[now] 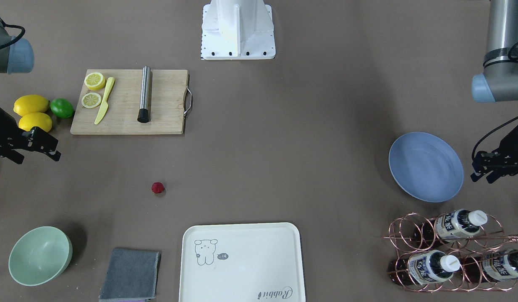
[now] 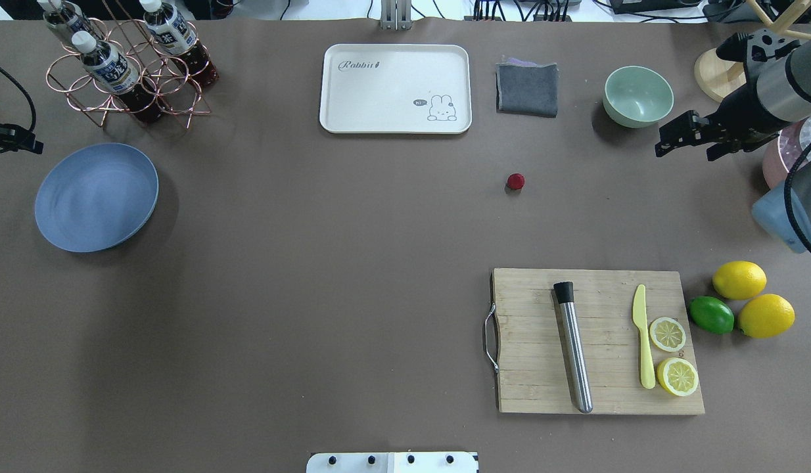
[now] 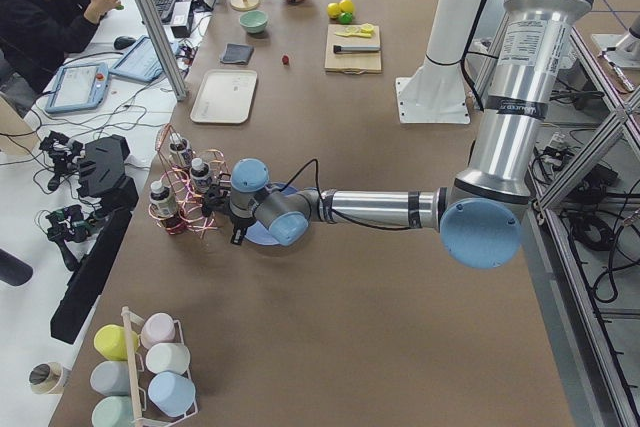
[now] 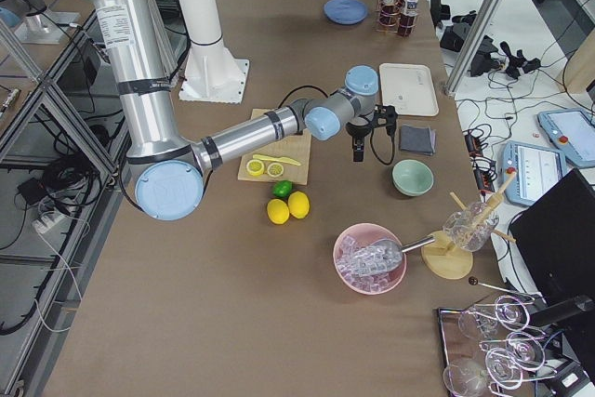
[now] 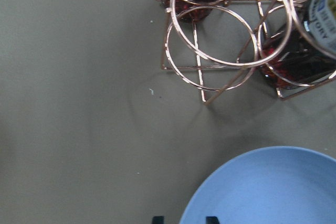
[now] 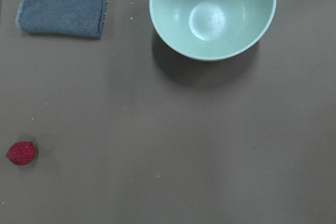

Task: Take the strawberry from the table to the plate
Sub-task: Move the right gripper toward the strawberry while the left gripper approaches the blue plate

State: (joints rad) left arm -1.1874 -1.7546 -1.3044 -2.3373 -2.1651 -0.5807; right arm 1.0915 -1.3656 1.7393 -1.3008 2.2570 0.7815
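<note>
1. The strawberry (image 2: pixel 516 181) sits alone on the bare tabletop (image 2: pixel 313 263). In the overhead view it is a bit right of the middle, below the grey cloth (image 2: pixel 527 89).
2. My right pincer (image 2: pixel 691 141) hangs over the right side of that view, near the green bowl (image 2: pixel 638 96). Its two fingers look spread apart and it is holding nothing.
3. From my right pincer, the berry lies off to the left and a little lower in the overhead view. In my right wrist view it is down in the lower left corner, so I am not over it yet.
4. My left pincer (image 1: pixel 483 170) is at the far left edge of the overhead view, just beside the blue plate (image 2: pixel 96 197). Its tips show a gap between them in my left wrist view, so it is spread too, and empty.
5. I think my right arm is the one to go, because it is much nearer the berry.
6. The berry is small and almost round. In my right wrist view it looks a tiny bit longer from side to side, so I would pinch it across its short way.
7. The plate is well apart from the berry, way over on the left. I think the carry will be a long one across the tabletop.
</note>
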